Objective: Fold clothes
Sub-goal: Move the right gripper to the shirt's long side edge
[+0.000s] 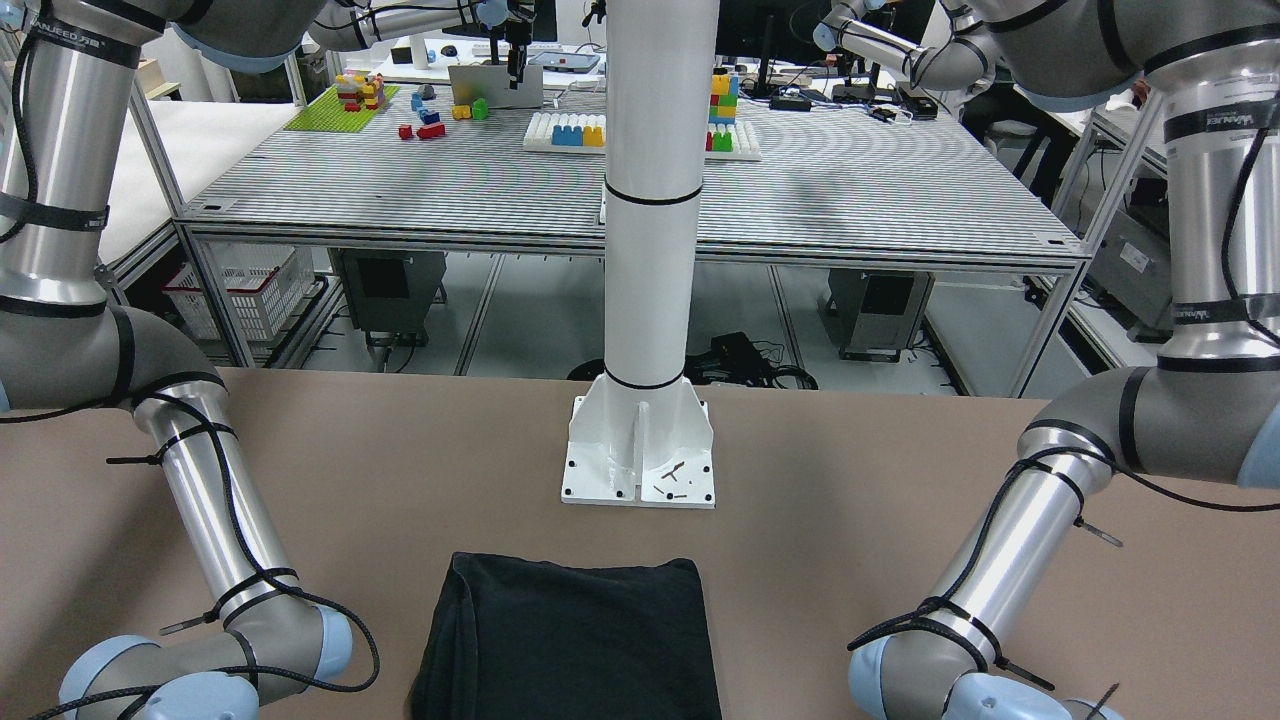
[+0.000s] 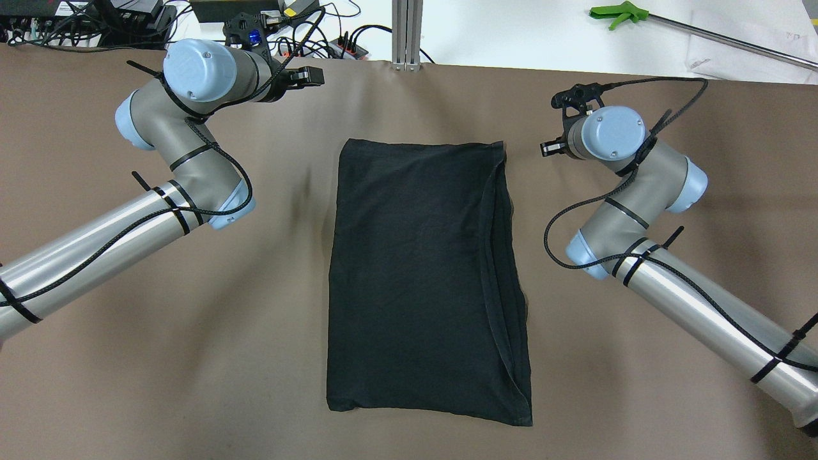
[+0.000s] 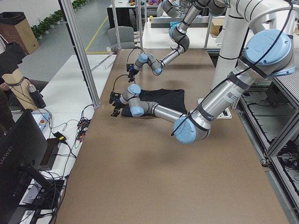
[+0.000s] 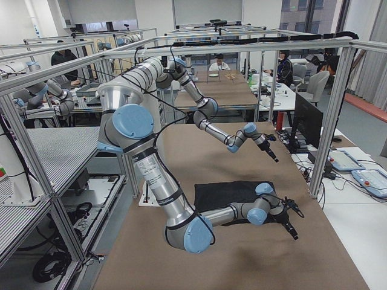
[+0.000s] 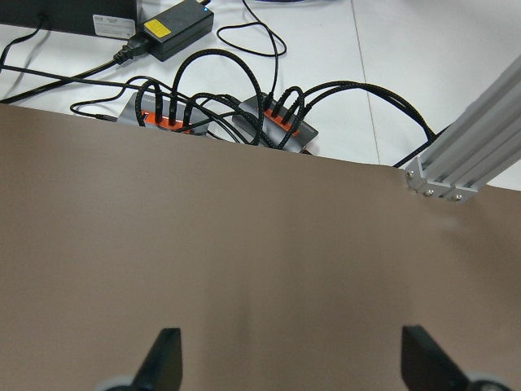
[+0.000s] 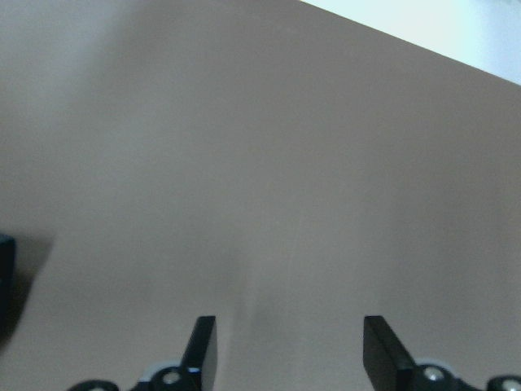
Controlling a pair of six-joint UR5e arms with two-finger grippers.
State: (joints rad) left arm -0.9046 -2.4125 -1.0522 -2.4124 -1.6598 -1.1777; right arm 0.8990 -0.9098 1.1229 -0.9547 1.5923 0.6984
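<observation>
The clothes [image 2: 425, 281] are one black garment, folded into a long rectangle and lying flat in the middle of the brown tabletop [image 2: 128, 358]. Its long side runs from the robot's side toward the far edge. Stacked fold edges run in a soft ridge down the garment's side nearest the right arm; the opposite side is a smooth single fold. In the front-facing view the garment lies near the white pole base [image 1: 640, 450] without touching it, and it is wider than that base.

Neither arm touches the fabric. The right pincer [image 6: 291, 342] hangs over bare tabletop beside the garment's far corner on the right arm's side, apart from the cloth. Its fingers [image 6: 203, 346] stand apart with nothing between them.

The left pincer [image 5: 293, 358] hangs farther off, near the far edge of the tabletop and well clear of the garment. Its fingers [image 5: 163, 358] are spread wide and hold nothing.

Just past that edge, on a white surface, lie power strips [image 5: 269, 126] with black cables plugged in, and an aluminium post [image 5: 456, 171] stands at the tabletop's rim. A green-handled reaching tool [image 2: 617, 14] lies on the white surface beyond the right arm.
</observation>
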